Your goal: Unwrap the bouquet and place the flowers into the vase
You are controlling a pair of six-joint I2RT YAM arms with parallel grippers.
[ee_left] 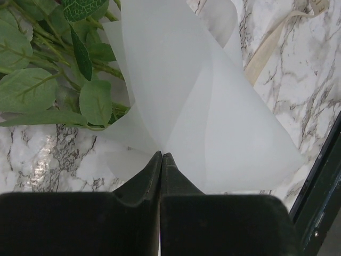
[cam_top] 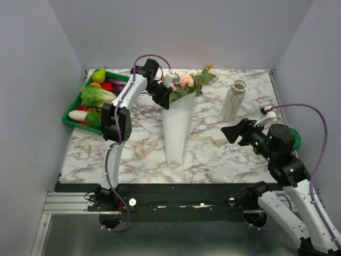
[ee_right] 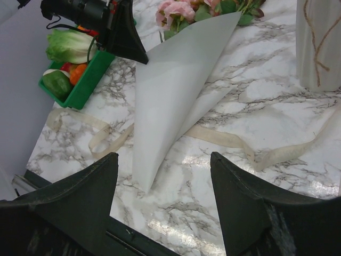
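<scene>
The bouquet's white paper cone lies on the marble table with its tip toward the near edge. Pink and peach flowers and green leaves stick out of its far end. The cream ribbon lies loose and untied on the table under the cone. My left gripper is shut on the cone's upper left paper edge; in the left wrist view its jaws meet at the paper, with leaves beside it. The cream vase stands upright to the right. My right gripper hovers open and empty near the vase, and its wrist view shows the cone and the vase.
A green tray of toy vegetables sits at the far left, also seen in the right wrist view. A dark green pouch shows behind my right arm. The ribbon trails across the table toward both sides.
</scene>
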